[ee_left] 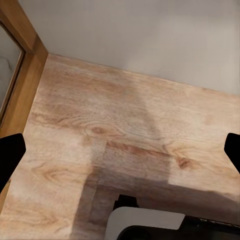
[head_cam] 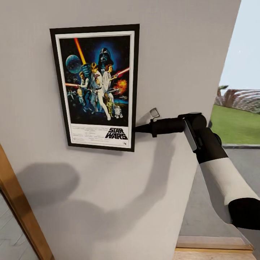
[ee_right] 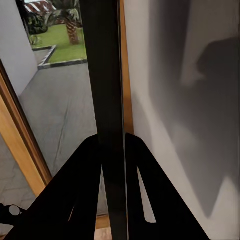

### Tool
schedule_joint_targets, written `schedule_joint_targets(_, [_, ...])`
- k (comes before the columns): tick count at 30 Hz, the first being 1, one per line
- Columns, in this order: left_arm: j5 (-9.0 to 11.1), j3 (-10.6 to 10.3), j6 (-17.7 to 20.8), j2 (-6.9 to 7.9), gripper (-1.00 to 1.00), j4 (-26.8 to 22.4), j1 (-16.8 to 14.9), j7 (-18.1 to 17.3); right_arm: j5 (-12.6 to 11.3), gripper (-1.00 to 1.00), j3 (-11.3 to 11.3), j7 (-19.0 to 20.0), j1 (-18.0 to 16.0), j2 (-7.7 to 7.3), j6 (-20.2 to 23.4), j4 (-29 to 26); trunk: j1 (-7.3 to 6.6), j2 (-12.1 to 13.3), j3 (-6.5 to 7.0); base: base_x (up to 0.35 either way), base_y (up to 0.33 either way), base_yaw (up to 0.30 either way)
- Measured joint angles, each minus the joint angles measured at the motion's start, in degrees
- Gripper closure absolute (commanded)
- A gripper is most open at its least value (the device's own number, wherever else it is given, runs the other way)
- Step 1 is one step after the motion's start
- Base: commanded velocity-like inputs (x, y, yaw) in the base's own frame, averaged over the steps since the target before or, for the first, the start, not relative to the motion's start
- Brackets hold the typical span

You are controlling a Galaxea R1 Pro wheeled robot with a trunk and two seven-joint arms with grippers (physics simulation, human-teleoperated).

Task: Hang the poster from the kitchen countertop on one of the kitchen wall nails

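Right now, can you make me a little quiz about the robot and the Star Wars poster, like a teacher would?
1. True or false: the right gripper is clamped on the edge of the Star Wars poster.
2. Which surface is the poster held flat against? A) the wooden floor B) the grey wall C) the window
3. Fill in: the fingers of the left gripper point down at the ______ floor.

Key: 1 true, the right wrist view shows the black frame pinched between both fingers. 2 B, the wall. 3 wooden.
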Motion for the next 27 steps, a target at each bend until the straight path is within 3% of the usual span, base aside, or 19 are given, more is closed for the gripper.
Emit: schedule_joint_targets(27, [0.03, 0.09, 0.0, 0.0, -1.0, -0.21, 0.08, 0.0, 0.09, 1.0, -0.09, -0.28, 0.0, -0.13, -0.12, 0.01, 0.0, 0.0, 0.0, 0.003, 0.0, 0.0])
